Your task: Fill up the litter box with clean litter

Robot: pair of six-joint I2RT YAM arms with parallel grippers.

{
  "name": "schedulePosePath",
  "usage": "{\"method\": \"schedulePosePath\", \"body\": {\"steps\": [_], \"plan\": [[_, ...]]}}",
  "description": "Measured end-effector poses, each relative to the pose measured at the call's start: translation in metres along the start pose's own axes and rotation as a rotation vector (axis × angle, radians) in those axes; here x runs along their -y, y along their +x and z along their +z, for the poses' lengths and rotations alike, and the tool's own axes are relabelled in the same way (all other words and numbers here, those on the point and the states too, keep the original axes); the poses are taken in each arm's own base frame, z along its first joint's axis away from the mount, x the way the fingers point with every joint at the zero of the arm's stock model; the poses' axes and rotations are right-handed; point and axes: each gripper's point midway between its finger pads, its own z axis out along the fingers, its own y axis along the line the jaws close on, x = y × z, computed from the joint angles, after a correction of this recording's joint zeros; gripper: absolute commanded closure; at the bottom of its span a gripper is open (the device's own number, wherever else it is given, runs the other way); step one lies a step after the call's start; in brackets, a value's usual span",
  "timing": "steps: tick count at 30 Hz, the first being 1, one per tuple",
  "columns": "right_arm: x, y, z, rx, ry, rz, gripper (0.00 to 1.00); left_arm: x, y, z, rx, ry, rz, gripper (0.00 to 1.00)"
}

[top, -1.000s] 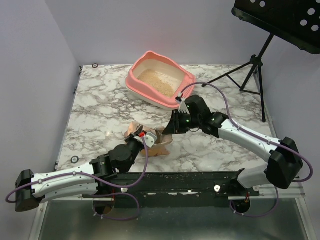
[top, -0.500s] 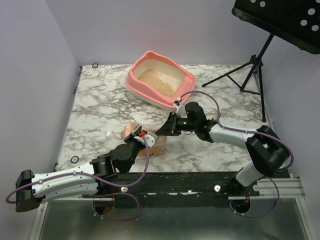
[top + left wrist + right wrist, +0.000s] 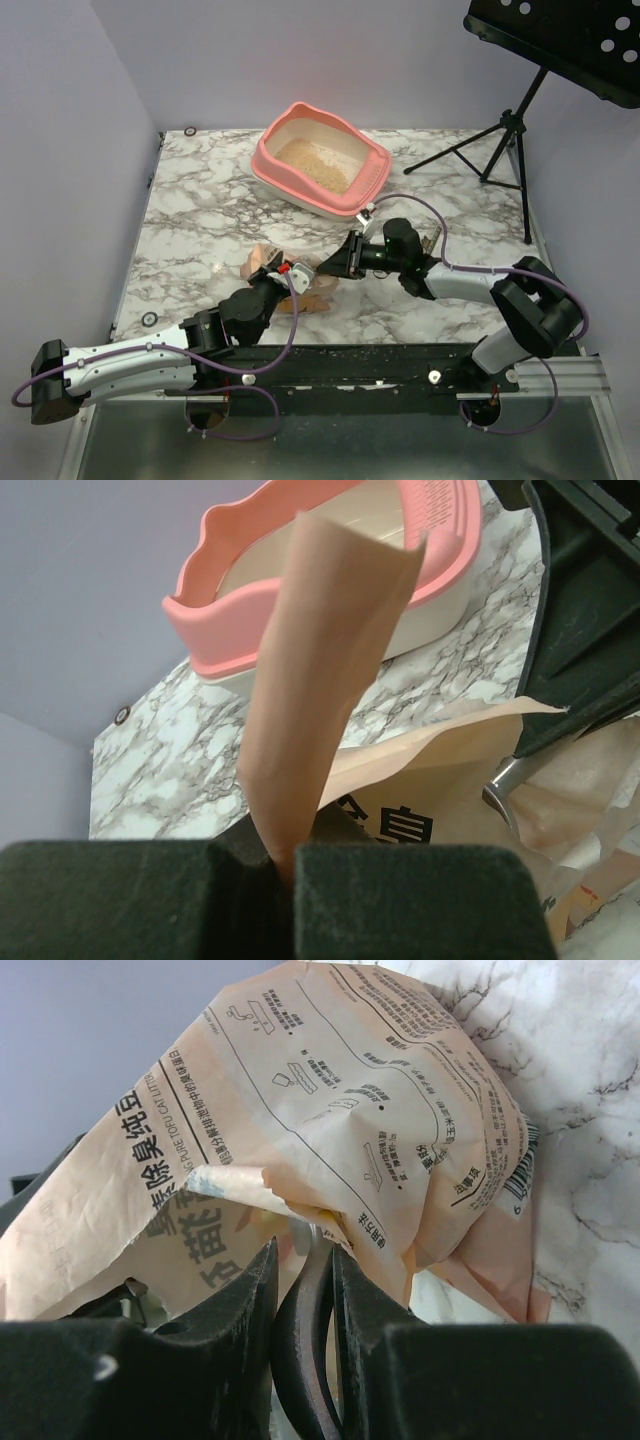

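The salmon-pink litter box (image 3: pixel 290 185) stands at the back of the marble table, with pale beige clean litter (image 3: pixel 312 165) on its floor. It also shows in the left wrist view (image 3: pixel 215 630). A tan printed paper litter bag (image 3: pixel 312 290) lies between the arms and fills the right wrist view (image 3: pixel 330 1110). My left gripper (image 3: pixel 288 272) is shut on an upright strip of the bag's paper (image 3: pixel 320 660). My right gripper (image 3: pixel 335 265) is at the bag's mouth, shut on a dark curved scoop handle (image 3: pixel 308 1340). A metal part (image 3: pixel 500 780) shows inside the bag.
A black music stand (image 3: pixel 560 40) on a tripod (image 3: pixel 500 140) stands at the back right. A slotted pink grid is built into the box's rim. A black rail (image 3: pixel 350 365) runs along the near table edge. Walls close the left and back.
My right arm has dropped slightly lower, and its gripper has turned and shifted a little at the bag's mouth. The left arm has held still.
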Motion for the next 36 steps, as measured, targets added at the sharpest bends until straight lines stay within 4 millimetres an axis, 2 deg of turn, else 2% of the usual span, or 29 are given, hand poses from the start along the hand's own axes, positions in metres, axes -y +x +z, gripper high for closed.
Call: {"method": "schedulePosePath", "body": {"steps": [11,19,36], "plan": [[-0.013,0.000,-0.018,0.043,-0.072,0.097,0.99,-0.001,-0.001,0.000,0.004,-0.003,0.000,1.00],[-0.022,0.002,-0.055,0.092,-0.130,0.134,0.99,-0.001,-0.002,0.000,0.005,-0.003,0.010,1.00],[-0.029,-0.001,-0.105,0.167,-0.200,0.225,0.99,-0.003,-0.004,0.000,0.013,-0.007,0.026,1.00]]}}
